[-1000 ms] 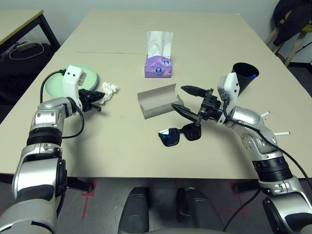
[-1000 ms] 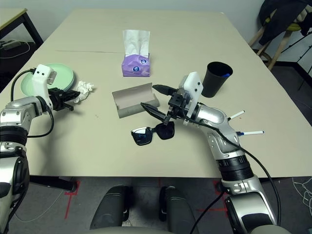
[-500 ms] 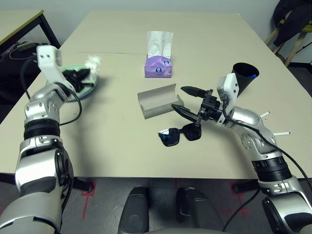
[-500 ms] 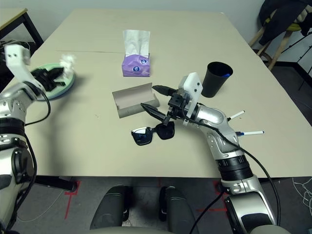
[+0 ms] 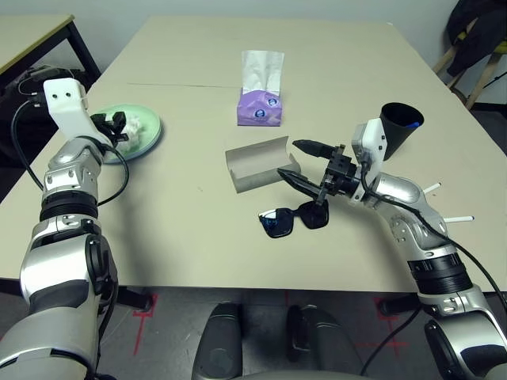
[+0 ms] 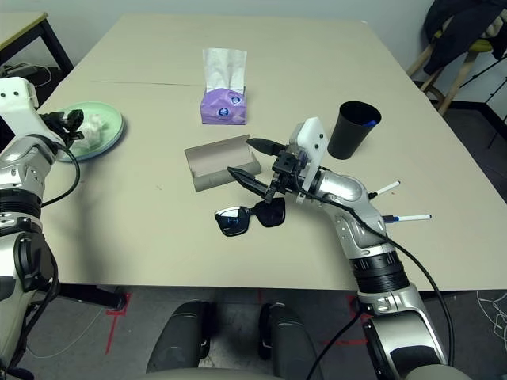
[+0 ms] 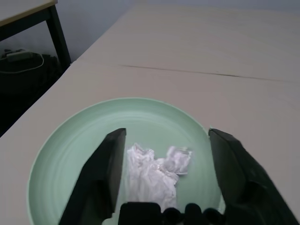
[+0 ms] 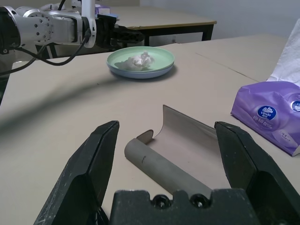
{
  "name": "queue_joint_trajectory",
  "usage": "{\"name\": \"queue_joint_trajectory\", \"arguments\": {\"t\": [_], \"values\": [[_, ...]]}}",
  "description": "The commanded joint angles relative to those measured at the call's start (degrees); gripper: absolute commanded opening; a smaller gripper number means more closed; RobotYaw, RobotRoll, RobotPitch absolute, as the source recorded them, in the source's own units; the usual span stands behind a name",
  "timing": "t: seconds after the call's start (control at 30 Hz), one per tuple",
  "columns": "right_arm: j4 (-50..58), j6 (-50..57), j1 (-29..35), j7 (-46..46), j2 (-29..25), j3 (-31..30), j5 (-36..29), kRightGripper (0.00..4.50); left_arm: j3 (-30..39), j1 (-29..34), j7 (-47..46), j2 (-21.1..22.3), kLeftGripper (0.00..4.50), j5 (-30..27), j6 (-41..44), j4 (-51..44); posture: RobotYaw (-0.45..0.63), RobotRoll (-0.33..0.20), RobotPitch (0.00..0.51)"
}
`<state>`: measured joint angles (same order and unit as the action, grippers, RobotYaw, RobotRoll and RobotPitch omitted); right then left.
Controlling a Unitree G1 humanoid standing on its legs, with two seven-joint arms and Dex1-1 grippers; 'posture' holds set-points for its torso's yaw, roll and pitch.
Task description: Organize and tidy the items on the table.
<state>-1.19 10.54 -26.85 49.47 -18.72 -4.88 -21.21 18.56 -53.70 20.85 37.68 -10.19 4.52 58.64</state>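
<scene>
The bench [image 5: 333,79] carries the whole job on its beige top, and most of it is still untidied. Largest of the task's things is the pale-green plate [image 7: 70,140] at the robot's left edge, and the crumpled white tissue wad [image 7: 157,171] now lies loose inside it, near the middle. The left tool [image 7: 166,159] sits over the plate with its two black fingers spread wide either side of the wad, touching nothing, so I judge the tissue step to be just finishing with a release. Near the middle of the bench the grey glasses case [image 5: 257,162] lies open, its curved lid turned up, with the purple tissue box [image 5: 261,106] behind it. Just in front of the case the black sunglasses [image 5: 295,219] rest flat on the bench, folded as far as can be told. The right tool [image 5: 305,162] hangs just above them, between case and sunglasses, its fingers fully apart and empty. The likely next move is the right arm's: lower onto the sunglasses, close on the frame at a narrow spot such as the bridge, then lift them into the open case without knocking it aside, while the left arm draws clear of the plate
</scene>
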Motion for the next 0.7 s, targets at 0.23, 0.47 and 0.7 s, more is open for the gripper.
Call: {"name": "queue_joint_trajectory", "arguments": {"t": [0.23,0.47,0.7], "values": [[-4.57,0.65,-2.53,-3.65,-0.52,0.05,4.16,4.5,-2.46,6.1,30.81,-1.66,4.48,-10.29,6.65,-15.84,0.19,0.0,0.109],[-4.27,5.29,-5.57,-2.72,-3.38,-1.39,5.9,4.5,-6.34,18.53,42.8,-0.73,4.48,-14.15,10.47,-33.44,0.21,0.0,0.135],[4.52,16.89,-6.74,-0.63,-8.62,-3.84,5.84,4.5,-9.33,27.14,50.61,0.97,4.48,-14.19,7.6,-42.81,0.2,0.0,0.162]]}}
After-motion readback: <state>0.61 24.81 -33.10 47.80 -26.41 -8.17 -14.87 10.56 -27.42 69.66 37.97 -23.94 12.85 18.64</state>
